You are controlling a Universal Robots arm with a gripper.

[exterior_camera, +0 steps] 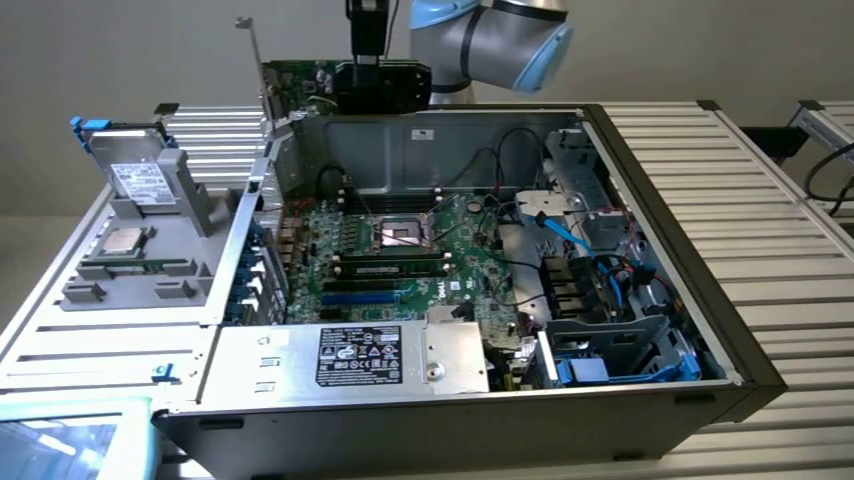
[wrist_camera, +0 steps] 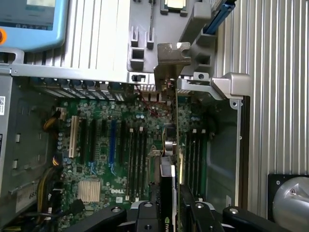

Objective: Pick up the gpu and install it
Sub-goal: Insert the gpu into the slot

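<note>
Taking the motherboard [exterior_camera: 400, 265] as the dial's centre in the exterior view, it lies inside the open case [exterior_camera: 441, 430]. The gpu [exterior_camera: 300, 82] hangs near 12 o'clock above the rear wall, clamped in the gripper [wrist_camera: 171, 212]. The power supply [exterior_camera: 360, 358] lies at 6 o'clock and the drive cage [exterior_camera: 607, 340] at 4. Outside the case at 9, 1 fixture [exterior_camera: 80, 295] carries a processor [exterior_camera: 123, 240].

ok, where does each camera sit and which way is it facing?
Exterior view: raised, off the arm, angled down into the open case; shows the arm and the tool holding the gpu above the case's far wall.
Wrist view: on the wrist, looking down past the tool and the edge-on gpu onto the motherboard.
Shared: tool, gpu, motherboard.
</note>
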